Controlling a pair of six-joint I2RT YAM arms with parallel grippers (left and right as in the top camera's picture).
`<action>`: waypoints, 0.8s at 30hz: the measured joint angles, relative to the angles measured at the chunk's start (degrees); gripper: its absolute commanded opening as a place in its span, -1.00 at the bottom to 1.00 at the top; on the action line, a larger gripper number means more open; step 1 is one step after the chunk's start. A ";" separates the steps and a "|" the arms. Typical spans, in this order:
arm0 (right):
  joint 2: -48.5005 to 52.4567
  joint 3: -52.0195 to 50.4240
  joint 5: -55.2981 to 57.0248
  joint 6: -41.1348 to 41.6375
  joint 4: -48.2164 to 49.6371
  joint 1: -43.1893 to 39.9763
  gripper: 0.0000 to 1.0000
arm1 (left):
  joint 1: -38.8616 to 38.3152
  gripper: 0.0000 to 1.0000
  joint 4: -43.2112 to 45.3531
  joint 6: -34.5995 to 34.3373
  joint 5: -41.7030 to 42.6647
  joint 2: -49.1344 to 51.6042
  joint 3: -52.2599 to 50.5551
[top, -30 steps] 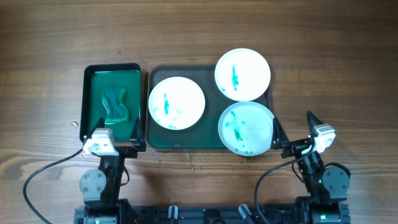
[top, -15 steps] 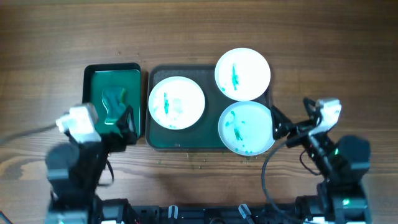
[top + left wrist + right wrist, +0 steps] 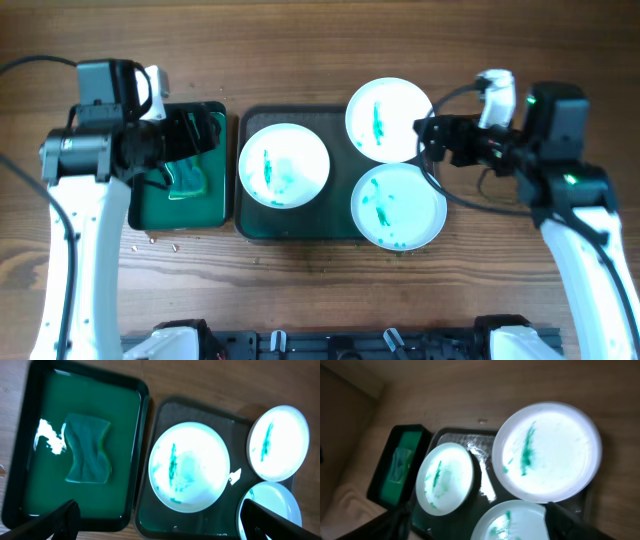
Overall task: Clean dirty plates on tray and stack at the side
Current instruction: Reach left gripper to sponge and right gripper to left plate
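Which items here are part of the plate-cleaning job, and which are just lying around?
Job: left plate, upper-right plate, lower-right plate, large tray, sponge, small black tray of green liquid.
Lying about: crumbs on the table beside the small tray.

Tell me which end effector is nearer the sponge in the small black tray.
Left. The left end effector is over the small tray, right by the sponge. The right end effector is far across the big tray, beside the top-right plate.

Even overhead light — plates (image 3: 190,472) glare white, wrist views soft.
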 measured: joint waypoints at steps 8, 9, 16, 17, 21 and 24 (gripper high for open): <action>17.51 4.37 4.24 12.81 2.62 15.85 0.01 | -0.04 0.99 -1.38 -4.98 -7.58 1.95 0.07; 20.35 6.43 6.43 14.56 1.88 17.90 0.01 | -0.04 1.00 -2.21 -6.01 -10.21 1.95 0.11; 35.47 14.12 16.48 21.11 2.21 25.92 -0.32 | -0.04 0.99 -4.94 -8.46 -18.36 1.95 0.11; 36.94 14.23 16.96 21.62 2.73 26.27 -0.35 | -0.04 0.99 -4.96 -8.46 -18.69 1.95 0.11; 41.97 14.25 18.51 22.77 4.26 27.36 -0.41 | -0.04 0.97 -5.81 -8.46 -19.52 2.56 0.22; 44.50 14.25 19.12 23.10 5.53 28.06 -0.46 | 0.09 0.97 -6.54 -8.46 -19.87 4.96 0.26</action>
